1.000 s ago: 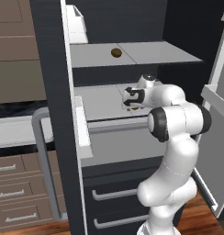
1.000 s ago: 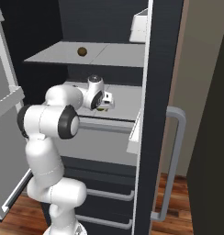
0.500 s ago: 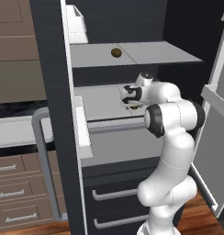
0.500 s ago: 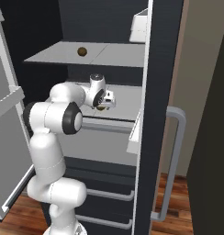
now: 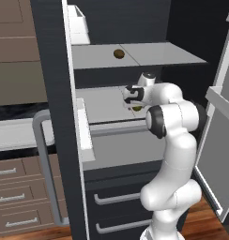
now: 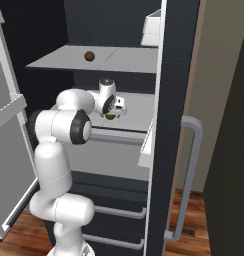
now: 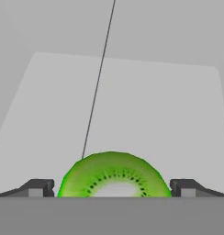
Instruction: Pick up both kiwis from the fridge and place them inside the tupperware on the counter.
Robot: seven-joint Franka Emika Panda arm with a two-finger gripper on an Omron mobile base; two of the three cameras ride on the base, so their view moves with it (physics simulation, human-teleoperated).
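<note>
Green kiwi (image 7: 113,175), middle fridge shelf (image 7: 132,105): I read it centred between my gripper's (image 7: 112,188) wide-open fingertips (image 7: 36,187), one tip to each side, nothing held, long axis pointing toward my hand camera.

Tan drawers (image 5: 15,197) with silver handles; reddish wood floor (image 6: 194,220).

Tan drawers (image 5: 15,197) with silver handles stand at the lower left in the left base view, under tan cupboards (image 5: 15,51). Wood floor (image 6: 191,220) runs along the bottom. A beige wall (image 6: 214,75) rises at the right in the right base view.
</note>
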